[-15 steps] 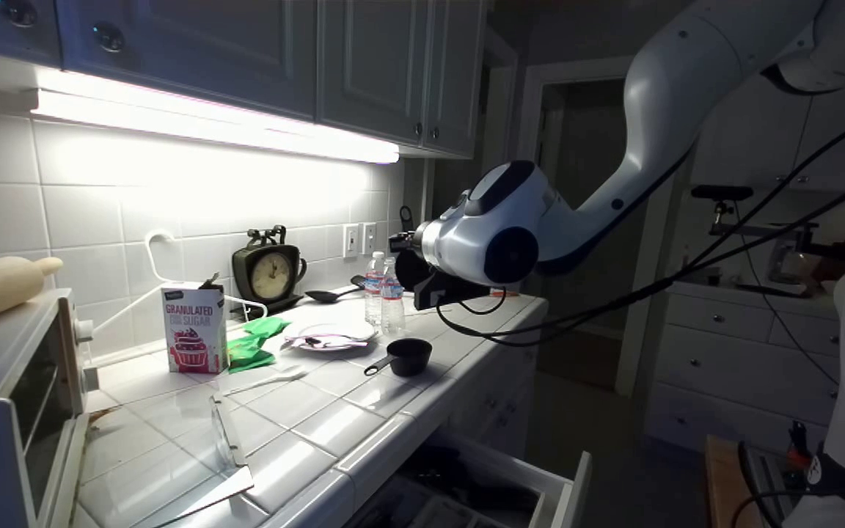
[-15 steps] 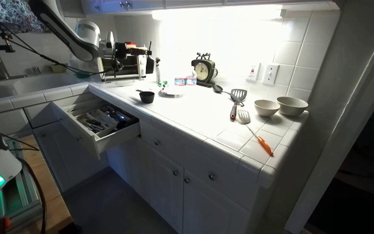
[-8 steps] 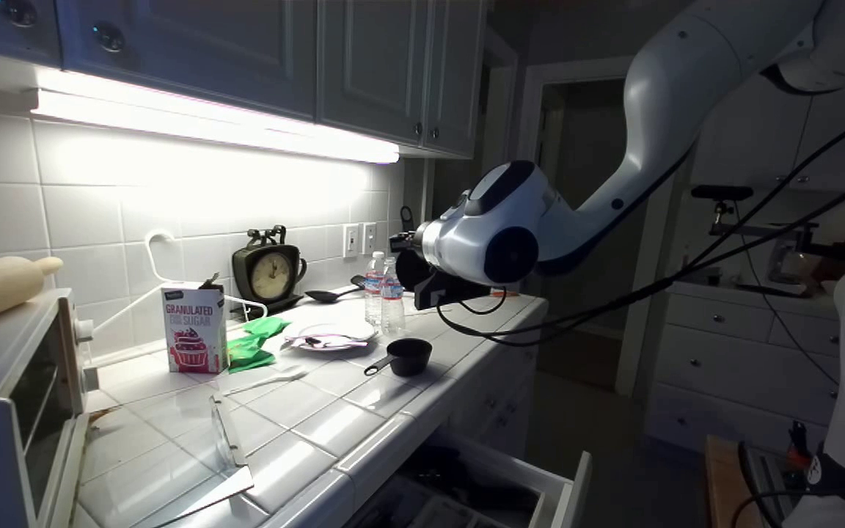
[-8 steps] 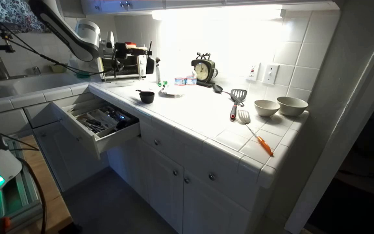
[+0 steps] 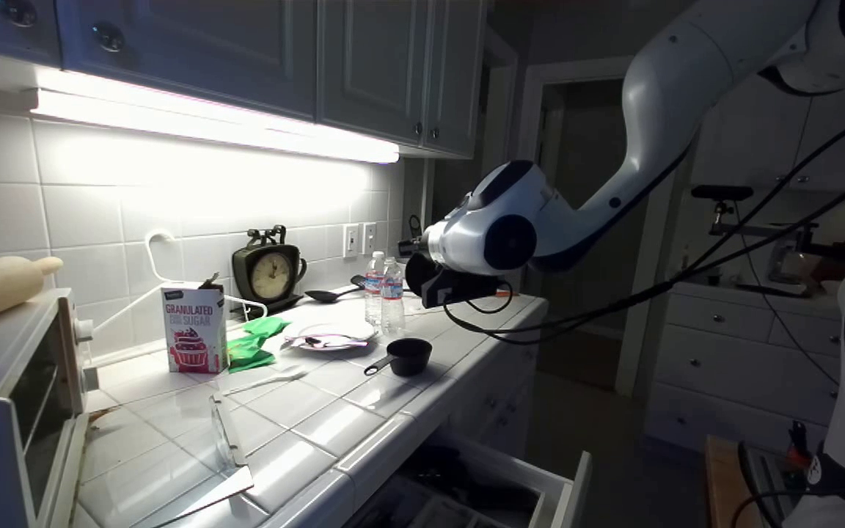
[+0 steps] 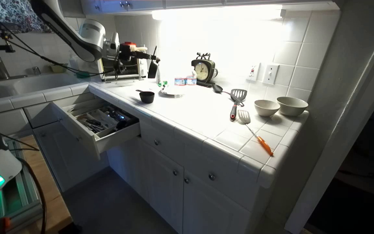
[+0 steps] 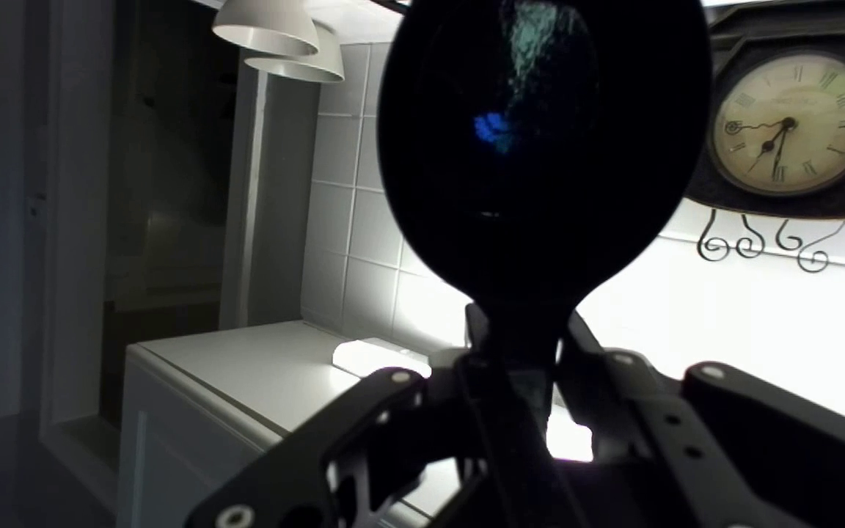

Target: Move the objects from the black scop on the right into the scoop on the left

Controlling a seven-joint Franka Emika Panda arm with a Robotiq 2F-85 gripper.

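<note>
Clasping a black spoon (image 7: 540, 176) by its neck, my claw (image 7: 525, 337) is drawn in tight around it, and in both exterior views the spoon's bowl hangs downward in the air. Near the front edge of the counter (image 5: 305, 407), the black scoop (image 5: 409, 357) sits upright; I cannot make out its inside. In an exterior view a white plate (image 5: 364, 334) lies just left of it, with water bottles (image 5: 393, 295) on its far side.
</note>
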